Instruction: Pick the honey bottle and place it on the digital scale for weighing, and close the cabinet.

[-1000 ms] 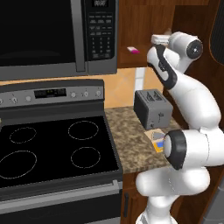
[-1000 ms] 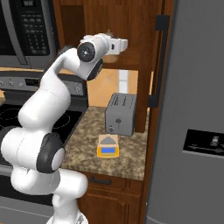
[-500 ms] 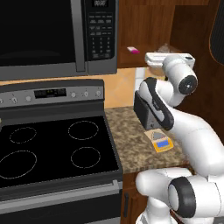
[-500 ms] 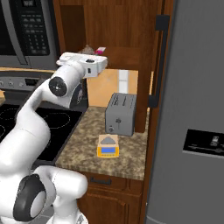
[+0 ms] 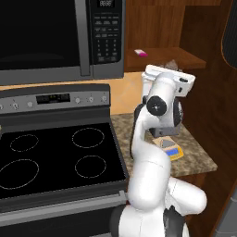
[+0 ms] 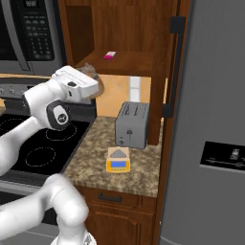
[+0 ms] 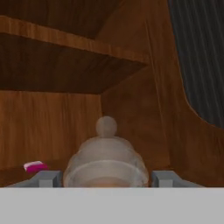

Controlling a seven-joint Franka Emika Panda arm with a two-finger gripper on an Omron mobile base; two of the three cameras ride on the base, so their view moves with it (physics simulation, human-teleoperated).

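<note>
The honey bottle (image 7: 105,159), rounded with a paler narrow top, is held in the air right in front of the hand camera. My gripper (image 7: 104,177) is closed on the bottle, one fingertip on each side of it. In the base views the bottle (image 6: 91,72) peeks out just behind my white hand. The digital scale (image 6: 118,160), yellow-orange with a blue display, lies on the counter in front of the toaster. The cabinet door (image 7: 201,57) with its dark arched panel stands swung open on the right.
A grey toaster (image 6: 133,124) stands on the speckled counter (image 6: 86,162) behind the scale. A small pink-and-white item (image 6: 110,55) lies on the cabinet's lower shelf. The microwave (image 5: 60,37) and the stove (image 5: 55,157) are to the left, the fridge (image 6: 215,143) to the right.
My arm has swung round and the hand has dropped to shelf level, carrying the gripped honey bottle out of the cabinet.
</note>
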